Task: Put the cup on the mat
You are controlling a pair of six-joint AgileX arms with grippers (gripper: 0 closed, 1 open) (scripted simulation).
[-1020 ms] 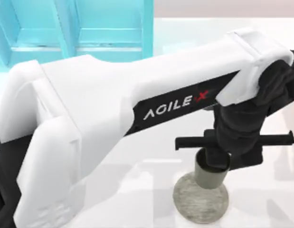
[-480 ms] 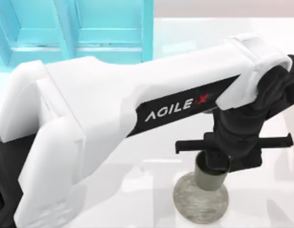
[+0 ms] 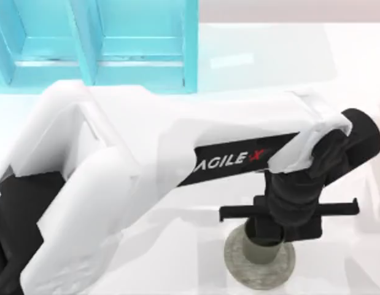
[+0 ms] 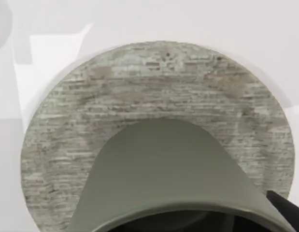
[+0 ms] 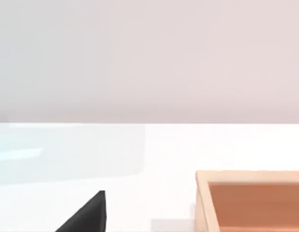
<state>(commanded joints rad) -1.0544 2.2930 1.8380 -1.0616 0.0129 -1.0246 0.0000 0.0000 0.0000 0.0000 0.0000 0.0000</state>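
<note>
The olive-grey cup (image 3: 263,251) stands upright over the middle of the round, stone-textured mat (image 3: 237,270) near the table's front right. My left gripper (image 3: 267,238) hangs straight above it, shut on the cup at its rim, and its black body covers the cup's mouth. In the left wrist view the cup (image 4: 168,169) is close up with the mat (image 4: 159,82) spread out behind it, and one black fingertip (image 4: 287,209) touches its side. A black corner of my right gripper (image 5: 86,217) shows in the right wrist view, parked.
A turquoise cabinet (image 3: 134,49) stands at the back left of the table. My left arm's white links stretch across the top view from the left. A shallow wooden box (image 5: 250,203) lies ahead of the right wrist.
My left gripper has come down with the cup, which now sits low over the mat's middle instead of high above it. The arm's links have dropped too.
</note>
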